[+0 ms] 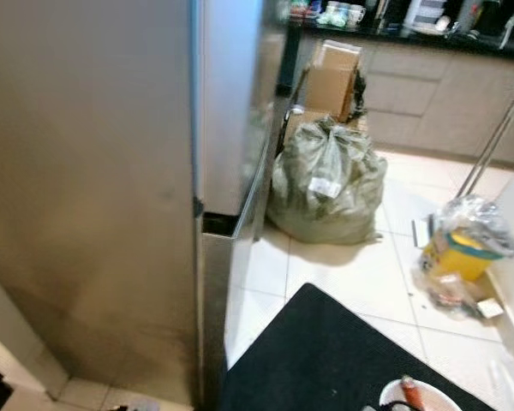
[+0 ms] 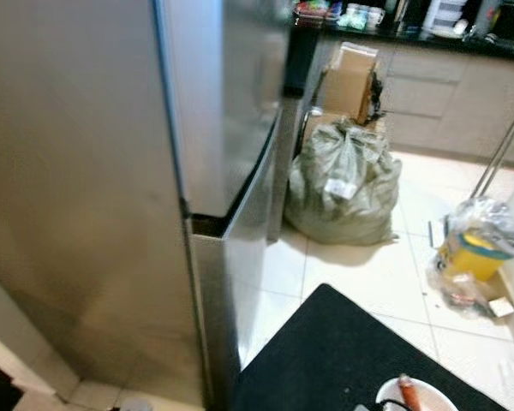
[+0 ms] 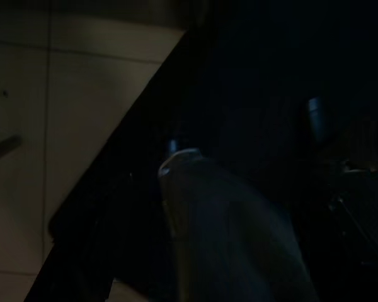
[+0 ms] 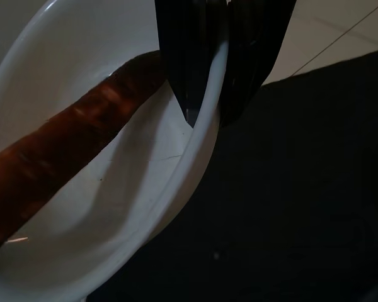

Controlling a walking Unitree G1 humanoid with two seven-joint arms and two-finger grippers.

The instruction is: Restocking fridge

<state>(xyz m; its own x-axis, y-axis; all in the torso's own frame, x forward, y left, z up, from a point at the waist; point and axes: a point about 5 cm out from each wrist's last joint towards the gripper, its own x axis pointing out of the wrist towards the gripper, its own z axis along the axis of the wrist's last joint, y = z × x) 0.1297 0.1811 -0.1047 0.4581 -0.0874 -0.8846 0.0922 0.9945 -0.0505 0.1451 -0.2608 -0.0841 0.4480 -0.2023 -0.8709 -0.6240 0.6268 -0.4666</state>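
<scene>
Fridge [image 1: 111,188] doors closed | right gripper [image 4: 208,116] jaws pinch bowl [image 4: 113,189] rim | carrot [image 4: 57,157] inside

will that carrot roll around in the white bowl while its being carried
Probably, a little. The carrot lies loose and slanted across the white bowl, and the smooth curved wall would let it slide. The right gripper pinches only the rim, so the bowl may tilt.
</scene>
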